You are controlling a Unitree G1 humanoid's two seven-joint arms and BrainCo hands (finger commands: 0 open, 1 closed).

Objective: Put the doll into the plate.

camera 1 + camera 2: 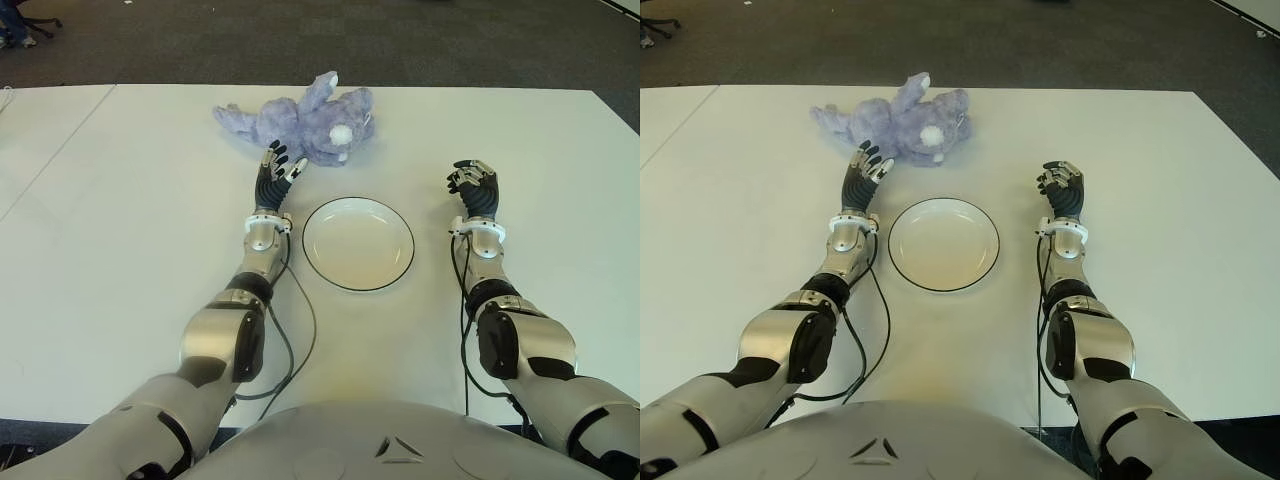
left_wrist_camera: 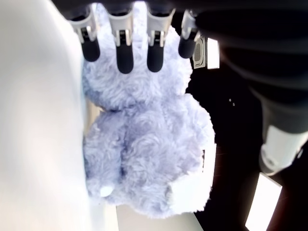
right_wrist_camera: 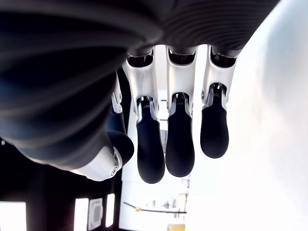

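Left hand fingers spread, empty | doll just beyond fingertips

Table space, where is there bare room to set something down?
The white table is bare left of the left robot hand, right of the right robot hand, and between the plate and the robot's body. It is crowded only around the doll, close to the left robot hand.

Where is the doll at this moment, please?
The doll lies on the white table, at its far side, just beyond the plate and slightly to the robot's left. The open left hand reaches toward it.
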